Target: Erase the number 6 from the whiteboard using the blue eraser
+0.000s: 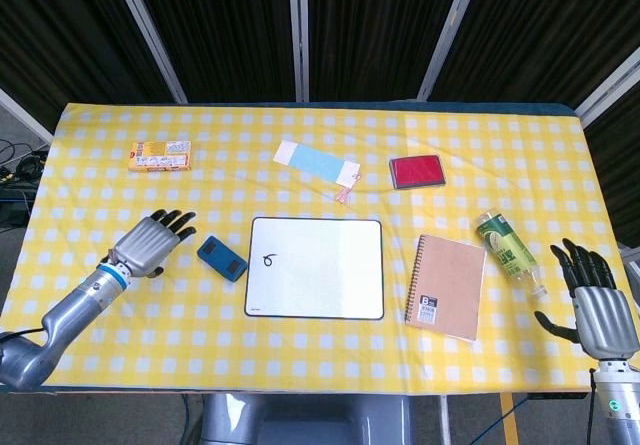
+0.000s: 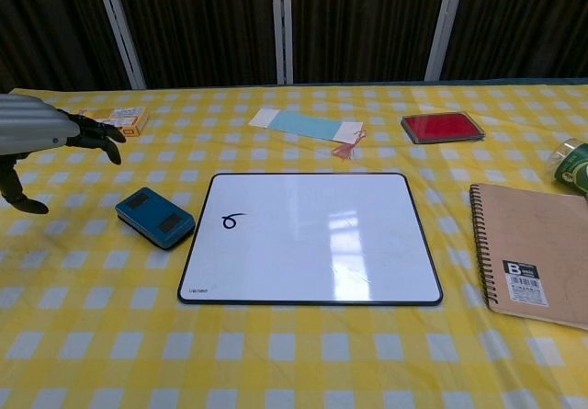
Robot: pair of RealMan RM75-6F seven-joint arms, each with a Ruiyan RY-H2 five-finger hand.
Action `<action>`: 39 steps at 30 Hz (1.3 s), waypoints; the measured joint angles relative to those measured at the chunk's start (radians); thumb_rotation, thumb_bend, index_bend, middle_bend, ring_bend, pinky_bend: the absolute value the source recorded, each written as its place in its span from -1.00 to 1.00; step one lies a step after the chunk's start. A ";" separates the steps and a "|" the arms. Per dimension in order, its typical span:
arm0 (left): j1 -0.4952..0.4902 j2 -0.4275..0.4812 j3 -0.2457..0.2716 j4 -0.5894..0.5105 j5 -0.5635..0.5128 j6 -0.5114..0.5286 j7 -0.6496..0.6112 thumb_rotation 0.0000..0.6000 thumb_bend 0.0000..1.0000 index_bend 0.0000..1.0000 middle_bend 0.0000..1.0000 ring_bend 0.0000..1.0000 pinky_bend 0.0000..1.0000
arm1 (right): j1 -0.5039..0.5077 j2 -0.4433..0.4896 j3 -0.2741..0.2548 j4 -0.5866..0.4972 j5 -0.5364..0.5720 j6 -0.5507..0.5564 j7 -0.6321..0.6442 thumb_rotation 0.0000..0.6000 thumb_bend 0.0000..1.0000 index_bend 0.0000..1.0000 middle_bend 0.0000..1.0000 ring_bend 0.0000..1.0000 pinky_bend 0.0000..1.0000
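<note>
Yellow-checked tablecloth (image 1: 100, 145) carries the small blue block eraser (image 1: 222, 257) just left of the white black-rimmed whiteboard (image 1: 316, 267), judged light and rigid, best gripped across its long sides; empty left hand (image 1: 150, 244) hovers spread nearby, right hand (image 1: 597, 310) likewise, partly cropped.

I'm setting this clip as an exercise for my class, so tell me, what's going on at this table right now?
The robot is starting to wipe a handwritten 6 off the whiteboard. Its left hand is open above the yellow checked tablecloth, just left of the blue eraser, which lies untouched beside the board's left edge. The 6 is still fully there. The right hand sits open at the table's right edge, near a green bottle and a brown notebook, holding nothing.
</note>
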 measured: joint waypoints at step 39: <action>-0.167 -0.235 0.034 0.082 -0.228 -0.049 0.174 1.00 -0.35 -0.49 -0.85 -0.83 -0.65 | 0.005 0.023 0.008 0.005 -0.003 0.000 0.118 1.00 -0.84 -0.93 -1.00 -1.00 -1.00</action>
